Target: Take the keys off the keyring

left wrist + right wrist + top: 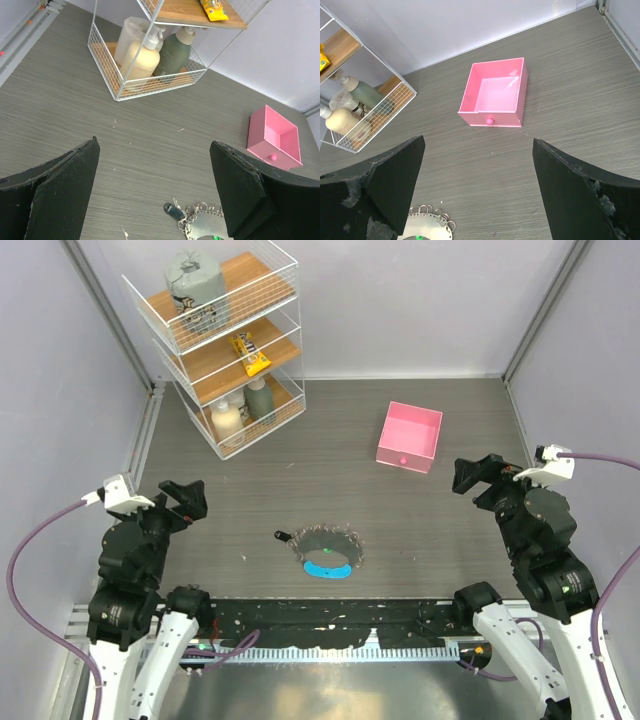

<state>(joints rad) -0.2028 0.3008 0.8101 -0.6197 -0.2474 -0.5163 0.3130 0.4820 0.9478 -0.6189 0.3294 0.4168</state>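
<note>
The keyring (pixel 322 542) lies flat on the table between the two arms, near the front edge. It is a silvery plate (pixel 204 229) edged with several small split rings (pixel 431 216). A curved blue strip (pixel 328 571) lies along its near side and a dark fob (pixel 175 211) trails off to its left. A small silver key (pixel 174 202) rests beside the fob. A green key head (pixel 326 551) shows at the plate's middle. My left gripper (pixel 185 502) hovers open to the left of the keyring. My right gripper (pixel 478 476) hovers open to its right. Neither touches anything.
A pink open box (pixel 410 437) sits at the back right of the keyring. A white wire shelf rack (pixel 225 340) with bottles (pixel 150 52) stands at the back left. Grey walls close in the table on the left, right and far sides.
</note>
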